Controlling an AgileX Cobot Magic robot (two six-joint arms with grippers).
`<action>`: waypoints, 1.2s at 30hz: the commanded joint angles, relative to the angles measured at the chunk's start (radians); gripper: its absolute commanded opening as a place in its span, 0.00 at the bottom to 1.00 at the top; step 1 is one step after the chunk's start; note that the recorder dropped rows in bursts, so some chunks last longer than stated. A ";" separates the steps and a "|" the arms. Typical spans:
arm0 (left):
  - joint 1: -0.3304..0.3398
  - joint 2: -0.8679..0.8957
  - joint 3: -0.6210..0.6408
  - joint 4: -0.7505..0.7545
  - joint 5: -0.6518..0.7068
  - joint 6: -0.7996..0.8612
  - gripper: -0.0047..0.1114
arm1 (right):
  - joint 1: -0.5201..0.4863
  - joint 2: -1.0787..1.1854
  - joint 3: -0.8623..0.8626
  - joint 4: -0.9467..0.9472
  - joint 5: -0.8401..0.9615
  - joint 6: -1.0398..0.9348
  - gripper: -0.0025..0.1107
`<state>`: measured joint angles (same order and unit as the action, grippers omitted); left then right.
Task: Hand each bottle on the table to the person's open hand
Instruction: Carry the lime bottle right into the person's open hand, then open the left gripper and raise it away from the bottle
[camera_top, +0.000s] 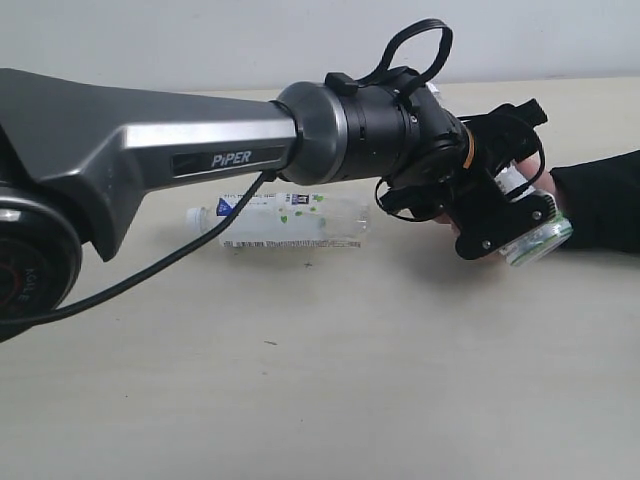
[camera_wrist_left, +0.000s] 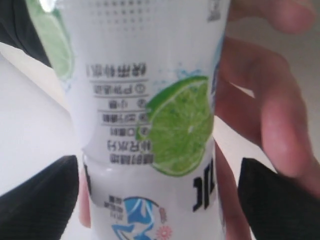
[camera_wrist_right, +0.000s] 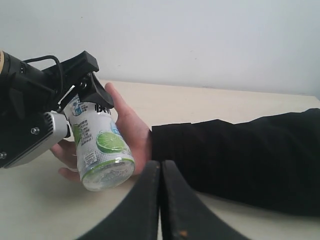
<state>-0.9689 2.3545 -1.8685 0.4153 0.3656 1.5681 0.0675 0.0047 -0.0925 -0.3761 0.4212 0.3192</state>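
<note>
Across table (camera_top: 300, 380) and palm (camera_wrist_right: 131, 127), two bottles (camera_top: 290, 222) (camera_top: 535, 240)

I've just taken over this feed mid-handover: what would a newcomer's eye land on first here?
First, the left gripper, jaws open, straddling a fat clear plastic bottle with a white-green lime label that rests against the person's bare open hand, at the right of the exterior view. Next, a slim clear white-labelled bottle lying on its side on the pale beige table, behind the grey arm.
</note>
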 joint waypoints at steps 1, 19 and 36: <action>0.006 -0.016 -0.005 0.019 -0.003 -0.032 0.75 | -0.003 -0.005 0.005 0.003 -0.007 0.000 0.02; 0.002 -0.356 -0.005 0.027 0.418 -0.746 0.74 | -0.003 -0.005 0.005 0.003 -0.007 0.000 0.02; 0.138 -0.533 0.048 -0.345 0.650 -1.260 0.05 | -0.003 -0.005 0.005 0.003 -0.007 0.000 0.02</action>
<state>-0.8588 1.8640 -1.8554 0.2228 1.0120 0.2895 0.0675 0.0047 -0.0925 -0.3761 0.4212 0.3210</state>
